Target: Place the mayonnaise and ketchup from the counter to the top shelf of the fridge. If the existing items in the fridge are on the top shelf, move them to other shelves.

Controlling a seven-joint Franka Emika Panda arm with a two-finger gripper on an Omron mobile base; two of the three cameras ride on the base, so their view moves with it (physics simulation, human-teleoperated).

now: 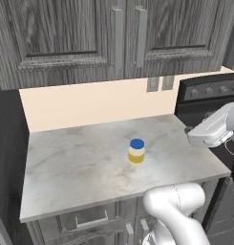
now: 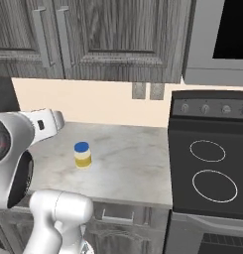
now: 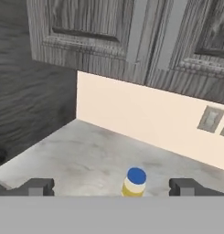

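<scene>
The mayonnaise [image 1: 136, 151] [image 2: 83, 155] [image 3: 134, 182], a squat cream jar with a blue lid, stands upright near the middle of the marbled counter [image 1: 80, 167] [image 2: 133, 163]. In the hand view my gripper [image 3: 112, 188] is open, its two dark fingertips [image 3: 40, 186] spread wide, with nothing between them. The jar sits ahead of them, a little right of centre and some way off. In the left base view the white hand hangs above the counter's right end. The ketchup, the fridge and the existing items are out of view.
Grey wood-grain upper cabinets [image 1: 113, 38] hang over the counter, above a cream backsplash with outlets [image 1: 159, 83]. A black stove [image 2: 212, 168] adjoins the counter's right end. A tall dark wood-grain panel [image 1: 6, 143] bounds its left end. Drawers [image 1: 85, 220] sit below.
</scene>
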